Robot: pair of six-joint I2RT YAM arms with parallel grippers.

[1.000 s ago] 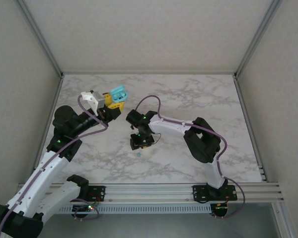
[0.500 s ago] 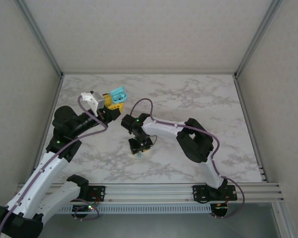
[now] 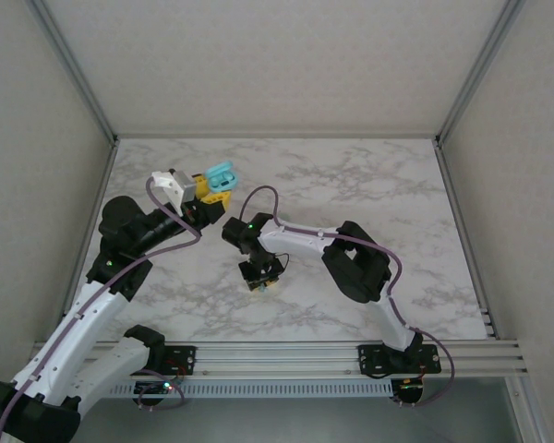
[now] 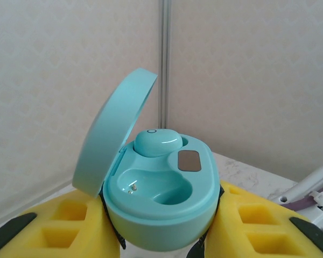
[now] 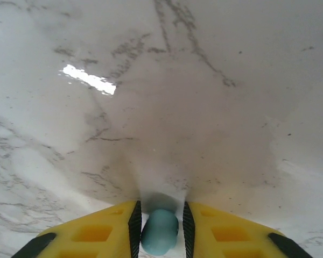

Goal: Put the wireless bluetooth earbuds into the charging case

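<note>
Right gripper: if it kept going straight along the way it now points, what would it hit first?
The marble table top. The right gripper points steeply down at it with a teal earbud between its fingers. Nothing else lies in that line, and the gap to the surface is hard to judge.

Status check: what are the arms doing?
Left gripper shut on open teal case, one slot empty. Right gripper closing on teal earbud at tabletop. Nothing blocking.

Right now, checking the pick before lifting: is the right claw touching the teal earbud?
Not gripped yet. The right wrist view shows the teal earbud between the fingers of the right claw, with a small gap still on the right side.
</note>
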